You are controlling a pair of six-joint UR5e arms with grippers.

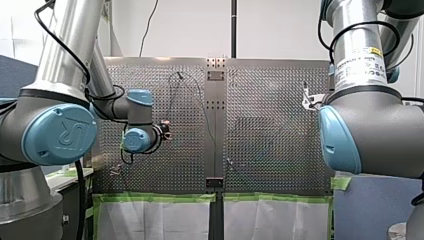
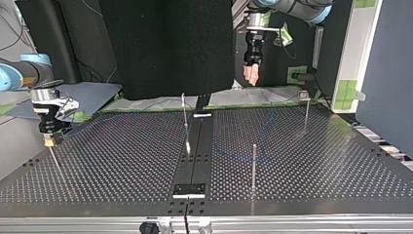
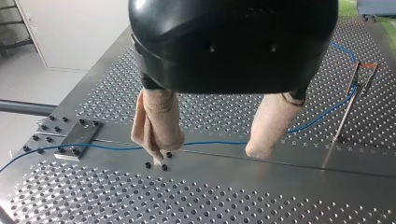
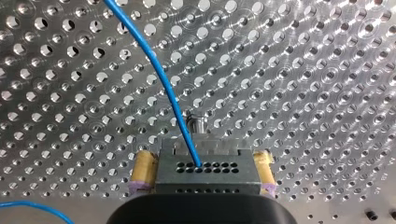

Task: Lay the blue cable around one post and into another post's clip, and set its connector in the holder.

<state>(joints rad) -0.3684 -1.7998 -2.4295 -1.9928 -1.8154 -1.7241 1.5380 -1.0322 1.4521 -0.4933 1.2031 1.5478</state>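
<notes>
In the right wrist view, my right gripper (image 4: 205,156) is shut on a grey connector (image 4: 205,173), with a yellow pad against each side. The blue cable (image 4: 159,70) runs out of the connector's face, and a thin post (image 4: 195,123) stands just beyond it. The top view shows this gripper (image 2: 48,140) low at the table's left, on a leaning pin. My left gripper (image 3: 208,154) hangs open on beige pads above the cable (image 3: 317,116), holding nothing. That cable runs past a post (image 3: 348,109) with an orange clip (image 3: 369,66). In the top view my left gripper (image 2: 252,75) is high at the back.
Thin posts stand on the perforated table (image 2: 122,161): one near the front (image 2: 253,165), one at the back right (image 2: 306,112), one by the centre strip (image 2: 184,122). A small plate (image 2: 190,189) sits at the front edge.
</notes>
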